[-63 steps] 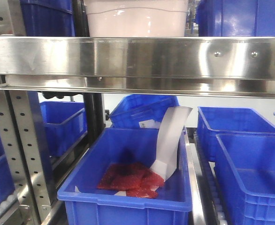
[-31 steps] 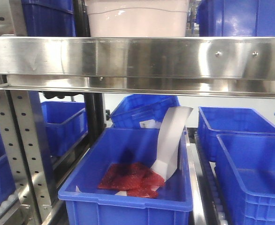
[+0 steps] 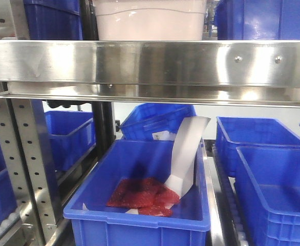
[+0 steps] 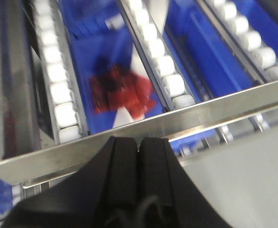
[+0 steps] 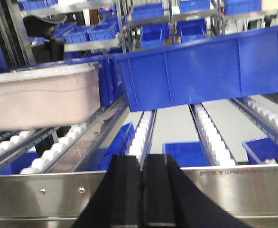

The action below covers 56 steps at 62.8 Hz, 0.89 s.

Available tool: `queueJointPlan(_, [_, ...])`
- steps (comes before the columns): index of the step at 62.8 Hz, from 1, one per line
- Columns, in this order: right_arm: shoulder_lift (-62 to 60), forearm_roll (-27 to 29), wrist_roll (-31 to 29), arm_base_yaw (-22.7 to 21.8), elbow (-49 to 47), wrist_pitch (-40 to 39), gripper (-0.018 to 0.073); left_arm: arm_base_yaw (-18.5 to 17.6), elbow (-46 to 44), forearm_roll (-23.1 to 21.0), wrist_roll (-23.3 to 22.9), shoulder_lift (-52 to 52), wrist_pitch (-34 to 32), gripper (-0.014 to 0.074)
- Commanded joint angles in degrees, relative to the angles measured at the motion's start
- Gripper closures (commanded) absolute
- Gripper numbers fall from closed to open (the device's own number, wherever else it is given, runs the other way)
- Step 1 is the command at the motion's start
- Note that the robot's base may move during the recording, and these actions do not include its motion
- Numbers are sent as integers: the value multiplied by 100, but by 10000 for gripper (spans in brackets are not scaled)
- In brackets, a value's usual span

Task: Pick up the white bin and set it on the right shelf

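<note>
- We see the big shiny right shelf [image 3: 150,64] first. Its wide front rail runs across the front view, with rollers behind it in the right wrist view.
- The white bin [image 5: 41,97] sits on those rollers, on the upper level, left of a large blue crate [image 5: 205,64].
- Below, another blue crate [image 3: 140,205] holds red packets [image 3: 142,195] and a white paper strip [image 3: 186,154].
- We think the bin already rests on the shelf, so the placing step looks done or nearly done. Next, our arms likely need to back away without bumping the rail.
- Our right gripper [image 5: 141,190] is clenched and empty, pointing over the rail, well apart from the bin.
- Our left gripper [image 4: 139,166] is also clenched on nothing, aimed down at the lower crates.
</note>
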Motion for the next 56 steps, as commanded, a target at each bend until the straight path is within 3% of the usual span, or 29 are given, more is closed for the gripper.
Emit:
queueJointPlan(1, [-102, 93, -47, -28, -119, -243, 490, -37, 490, -113, -48, -744, -1033, 715])
queueJointPlan(17, [-105, 150, -47, -28, -119, -245, 490, -37, 3058, -103, -48, -2596, -2871, 715])
queueJointPlan(27, [-105, 150, -47, -28, -119, -240, 490, -37, 4342, -103, -48, -3740, -3621, 715])
queueJointPlan(43, [-99, 150, -47, -28, -119, -234, 490, -37, 5410, -140, -48, -5182, -3772, 715])
queueJointPlan(56, [-99, 150, -47, -28, -119, -229, 490, -37, 5676, -178, -48, -5588, -3501, 715])
